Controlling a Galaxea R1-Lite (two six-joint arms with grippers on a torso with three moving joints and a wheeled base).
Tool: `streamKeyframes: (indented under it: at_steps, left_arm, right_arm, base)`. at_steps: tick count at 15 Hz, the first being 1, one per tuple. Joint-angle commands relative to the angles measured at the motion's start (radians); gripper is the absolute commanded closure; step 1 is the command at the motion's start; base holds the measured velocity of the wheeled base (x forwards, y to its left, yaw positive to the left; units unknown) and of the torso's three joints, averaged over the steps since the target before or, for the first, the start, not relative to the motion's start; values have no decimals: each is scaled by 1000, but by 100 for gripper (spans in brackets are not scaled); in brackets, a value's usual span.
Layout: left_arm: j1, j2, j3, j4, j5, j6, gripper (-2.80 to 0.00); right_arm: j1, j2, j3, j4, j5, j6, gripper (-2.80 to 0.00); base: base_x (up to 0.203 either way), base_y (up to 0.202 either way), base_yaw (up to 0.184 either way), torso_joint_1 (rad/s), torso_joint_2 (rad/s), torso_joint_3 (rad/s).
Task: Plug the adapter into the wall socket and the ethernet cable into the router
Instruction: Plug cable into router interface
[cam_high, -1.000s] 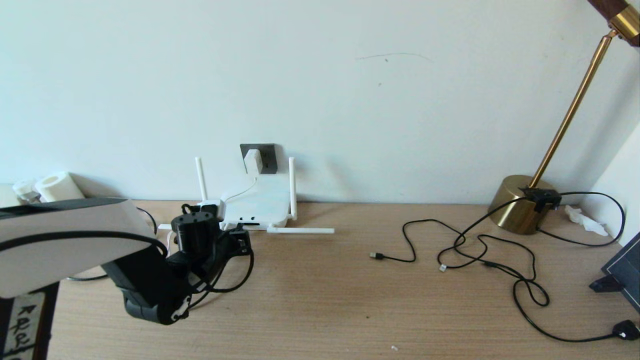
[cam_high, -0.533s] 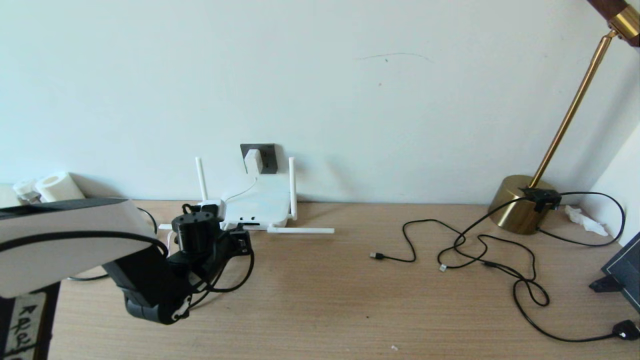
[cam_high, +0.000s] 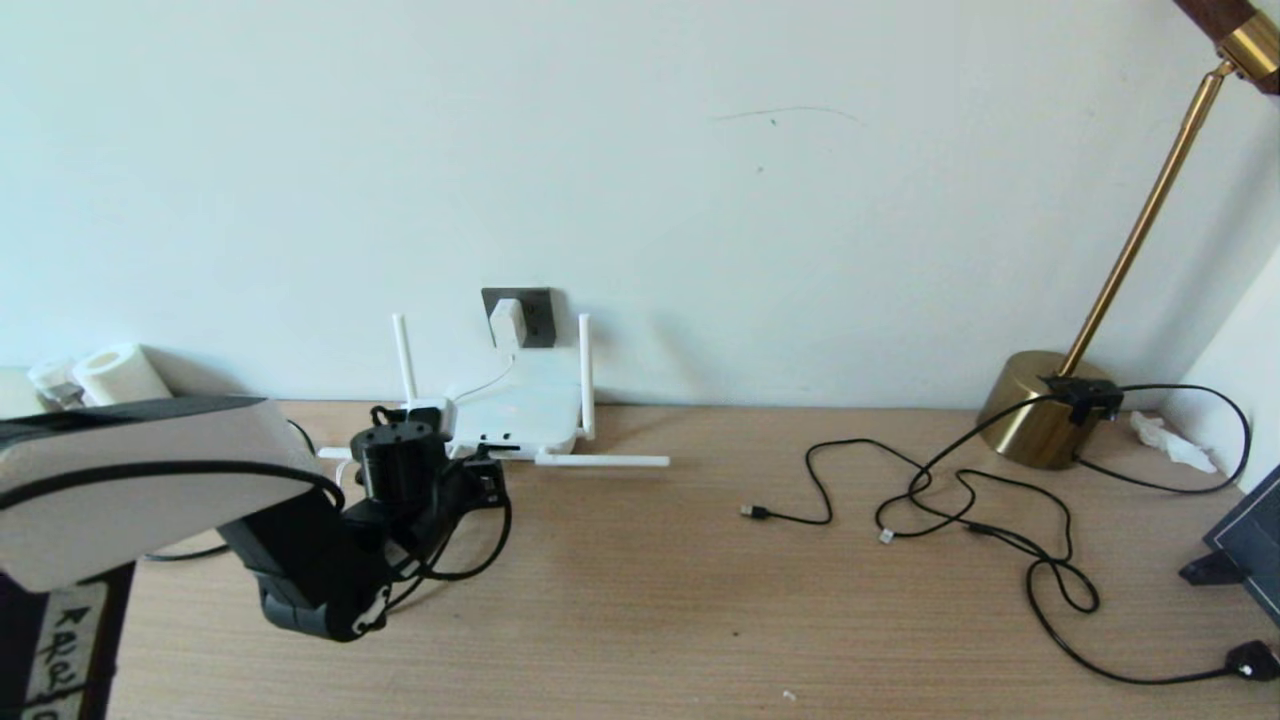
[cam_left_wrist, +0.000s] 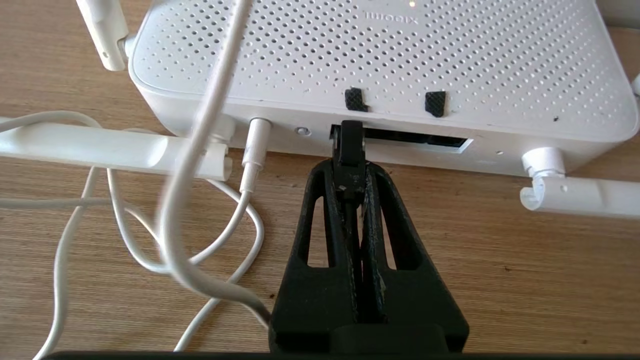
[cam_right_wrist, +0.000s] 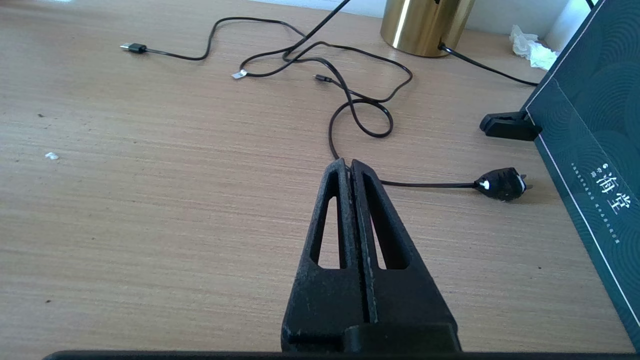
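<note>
The white router (cam_high: 515, 405) lies against the wall, its dark port slot (cam_left_wrist: 415, 140) facing me. My left gripper (cam_high: 487, 483) (cam_left_wrist: 351, 170) is shut on the ethernet cable's black plug (cam_left_wrist: 350, 142), whose tip is at the left end of that slot. How deep it sits I cannot tell. The black cable (cam_high: 480, 565) loops back under the left wrist. Above the router, the white adapter (cam_high: 505, 322) sits in the dark grey wall socket (cam_high: 530, 312). Its thin white cord (cam_left_wrist: 257, 145) is plugged in beside the slot. My right gripper (cam_right_wrist: 348, 165), unseen in the head view, is shut on nothing.
Two router antennas lie flat on the desk. Thin black cords (cam_high: 960, 500) sprawl at the right, ending in a black plug (cam_high: 1250, 660). A brass lamp base (cam_high: 1045, 405) and a dark box (cam_high: 1250, 540) stand far right. A paper roll (cam_high: 115, 372) sits far left.
My left arm has moved a little forward and to the right, bringing the held plug closer against the router's port edge. Nothing else has shifted.
</note>
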Motion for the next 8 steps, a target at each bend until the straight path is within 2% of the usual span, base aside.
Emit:
streamKeyframes:
  at_steps: [1,8]
  left_arm:
    - [0,5,-3,-10,-1,0,0]
    - [0,13,-17,-8,-11,0,0]
  right_arm:
    - [0,2,0,0,0,-1,0]
    - [0,1,0,0,0,-1,0]
  base:
    - [0,0,0,0,0,0]
    - [0,0,0,0,0,0]
